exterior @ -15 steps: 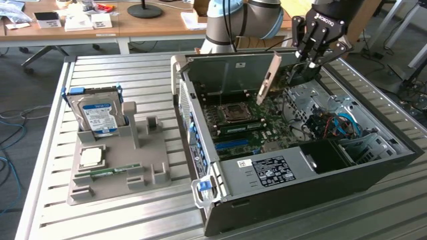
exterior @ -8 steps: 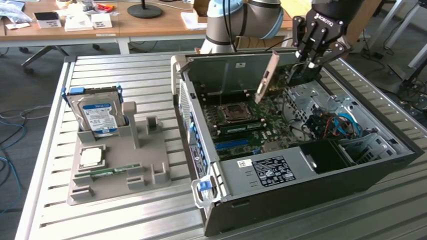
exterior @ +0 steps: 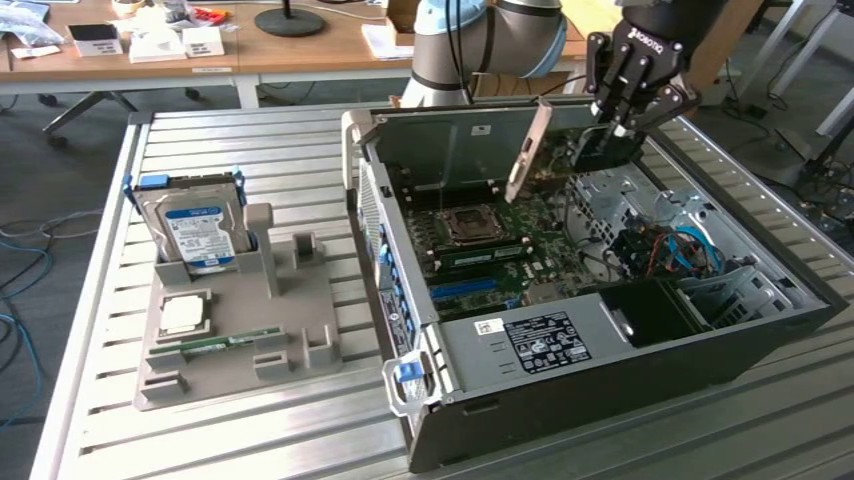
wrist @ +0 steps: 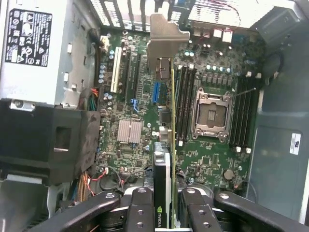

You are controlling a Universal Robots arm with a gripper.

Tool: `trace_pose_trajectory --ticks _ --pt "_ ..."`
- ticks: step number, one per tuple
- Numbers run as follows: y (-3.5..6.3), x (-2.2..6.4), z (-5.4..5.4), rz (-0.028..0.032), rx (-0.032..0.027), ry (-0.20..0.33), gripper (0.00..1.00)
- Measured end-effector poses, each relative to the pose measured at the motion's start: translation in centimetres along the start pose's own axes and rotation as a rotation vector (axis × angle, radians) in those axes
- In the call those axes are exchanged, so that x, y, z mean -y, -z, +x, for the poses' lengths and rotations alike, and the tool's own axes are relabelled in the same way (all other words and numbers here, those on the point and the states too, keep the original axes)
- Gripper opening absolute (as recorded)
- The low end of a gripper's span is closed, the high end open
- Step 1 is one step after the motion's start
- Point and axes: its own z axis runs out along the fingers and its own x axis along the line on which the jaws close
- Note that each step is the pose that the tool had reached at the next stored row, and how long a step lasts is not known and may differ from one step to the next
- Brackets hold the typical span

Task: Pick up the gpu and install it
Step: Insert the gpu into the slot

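Gripper (exterior: 625, 122) is closed tight on the gpu (exterior: 595, 155).
The gpu hangs on its edge inside the open case (exterior: 601, 400), over the green board (exterior: 534, 215). Its metal end (exterior: 530, 150) points to the exterior view's left.

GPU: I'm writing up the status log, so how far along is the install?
Done: the gpu is picked up, clamped in the gripper. In hand: it hangs edge-down over the motherboard inside the open computer case, bracket toward the rear wall. Left: it is not yet seated in a slot.
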Motion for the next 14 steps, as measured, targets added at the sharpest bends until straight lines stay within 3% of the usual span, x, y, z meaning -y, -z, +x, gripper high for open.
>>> trace_pose_trajectory --ticks 3,11,14 --pt "-0.05 -0.06 -0.01 0.0005 0.0011 -0.025 0.27" --pt "-0.06 -0.08 -0.01 0.0008 0.0012 -0.027 0.27" --pt "-0.10 -0.15 -0.01 0.0043 0.0014 -0.027 0.27"
